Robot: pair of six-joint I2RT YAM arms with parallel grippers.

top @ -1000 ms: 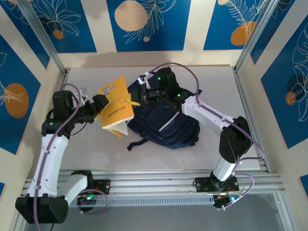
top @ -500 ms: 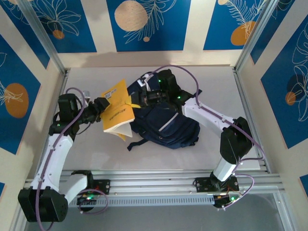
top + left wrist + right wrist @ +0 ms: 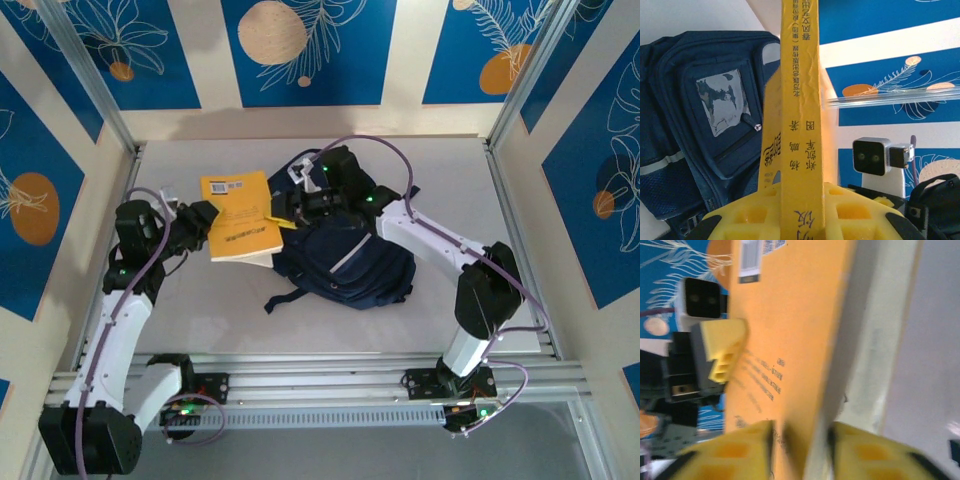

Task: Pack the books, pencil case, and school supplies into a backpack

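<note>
The yellow-orange book (image 3: 238,218) hangs over the table (image 3: 455,180), just left of the backpack (image 3: 350,262); the left gripper (image 3: 203,216) clamps its spine; the right gripper (image 3: 284,206) straddles its opposite edge, jaws apart, between book and backpack.

book (image 3: 240,218): matt paper, creased spine | backpack (image 3: 352,268): matt woven cloth

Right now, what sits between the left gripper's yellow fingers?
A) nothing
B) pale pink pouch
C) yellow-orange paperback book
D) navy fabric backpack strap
C: in the left wrist view the yellow-orange paperback book stands edge-on between the pads of the left gripper, with the navy fabric backpack behind it.
</note>
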